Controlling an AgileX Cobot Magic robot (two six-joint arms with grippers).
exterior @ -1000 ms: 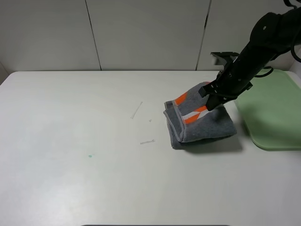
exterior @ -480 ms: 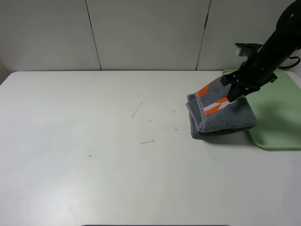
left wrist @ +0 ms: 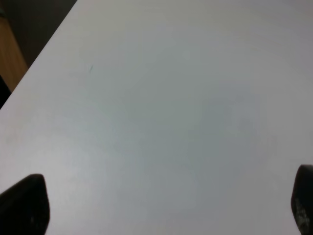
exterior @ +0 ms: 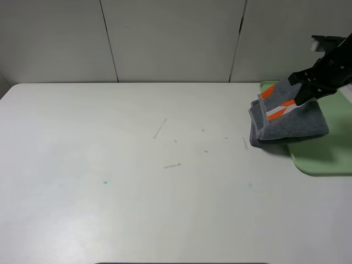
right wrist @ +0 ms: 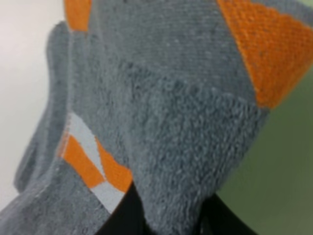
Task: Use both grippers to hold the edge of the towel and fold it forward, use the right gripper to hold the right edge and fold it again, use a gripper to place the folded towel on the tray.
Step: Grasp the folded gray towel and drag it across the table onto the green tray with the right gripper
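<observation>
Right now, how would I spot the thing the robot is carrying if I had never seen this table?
Look to the far right end of the white table, where a pale green tray lies. Hanging half over the tray's left rim is a folded towel, pinched at its top by the black right hand. It is the only cloth there: dark grey terry with bright orange and white patches.

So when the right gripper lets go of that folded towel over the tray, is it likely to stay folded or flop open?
Probably stay folded: the towel hangs from the right gripper, its layers together. The folds look neat and should hold. Part overhangs the tray toward the table.
</observation>
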